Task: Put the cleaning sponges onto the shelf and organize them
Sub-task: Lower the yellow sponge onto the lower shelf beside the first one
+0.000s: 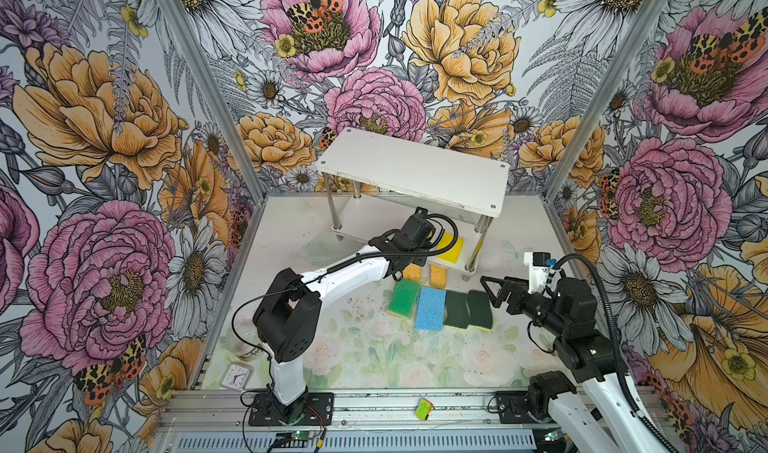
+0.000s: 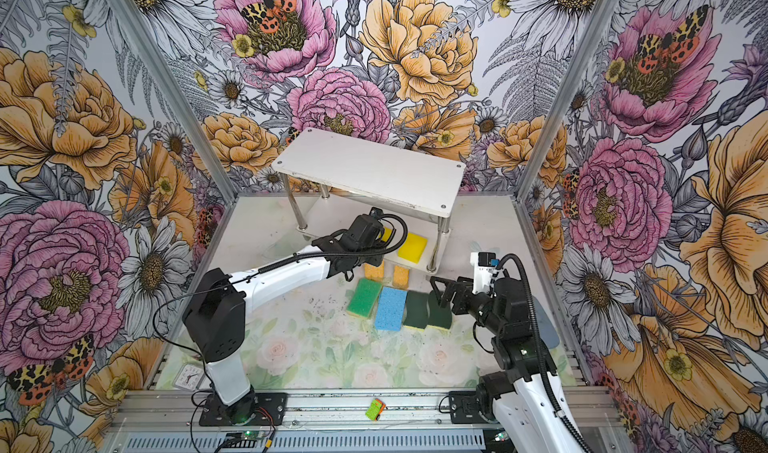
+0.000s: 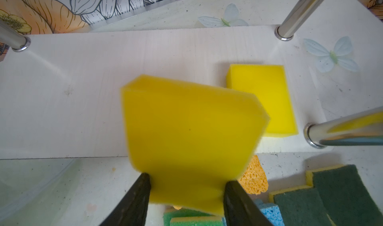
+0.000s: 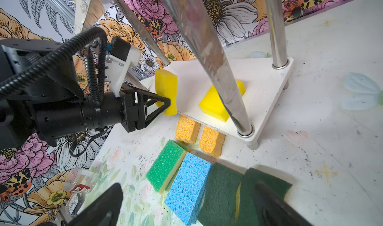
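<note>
Floral-walled cell, pale table. A yellow sponge is clamped betw. the left fingers and held over the shelf lower board beside its twin, prob. to pair like w/ like. Right fingers are spread, empty. Other sponges are lined up on the table.

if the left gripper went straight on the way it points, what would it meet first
Probably the shelf's bare lower board, led by the held yellow sponge; the lying yellow sponge sits just aside, though depth is unclear.
</note>
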Robot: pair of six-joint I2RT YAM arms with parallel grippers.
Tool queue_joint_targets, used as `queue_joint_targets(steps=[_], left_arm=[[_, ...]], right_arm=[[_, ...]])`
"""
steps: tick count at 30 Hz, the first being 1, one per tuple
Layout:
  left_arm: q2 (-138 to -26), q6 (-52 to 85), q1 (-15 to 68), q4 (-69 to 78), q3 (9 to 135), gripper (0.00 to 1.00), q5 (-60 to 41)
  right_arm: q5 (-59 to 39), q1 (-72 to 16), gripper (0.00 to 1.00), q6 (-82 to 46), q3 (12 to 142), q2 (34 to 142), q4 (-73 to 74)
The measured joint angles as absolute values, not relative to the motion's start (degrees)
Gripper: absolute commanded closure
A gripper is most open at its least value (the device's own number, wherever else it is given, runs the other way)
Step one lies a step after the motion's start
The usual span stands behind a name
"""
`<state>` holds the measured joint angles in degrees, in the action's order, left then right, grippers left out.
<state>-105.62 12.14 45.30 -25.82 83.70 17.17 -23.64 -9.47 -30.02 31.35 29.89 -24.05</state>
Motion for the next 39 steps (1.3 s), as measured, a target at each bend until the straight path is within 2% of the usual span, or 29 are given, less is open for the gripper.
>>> queue_joint_targets(steps=[10,39], left_arm=[[-111.4,13.1,45.3,-25.5,86.3,0.44,16.1],[-114.9,13.4,44.1,-25.5,91.4,0.44,15.4]], right_arm=[[-23.6,-9.5,0.0,-30.0,31.4,29.3,-24.7],[-22.9,-9.5,0.0,-30.0,31.4,29.3,-24.7]])
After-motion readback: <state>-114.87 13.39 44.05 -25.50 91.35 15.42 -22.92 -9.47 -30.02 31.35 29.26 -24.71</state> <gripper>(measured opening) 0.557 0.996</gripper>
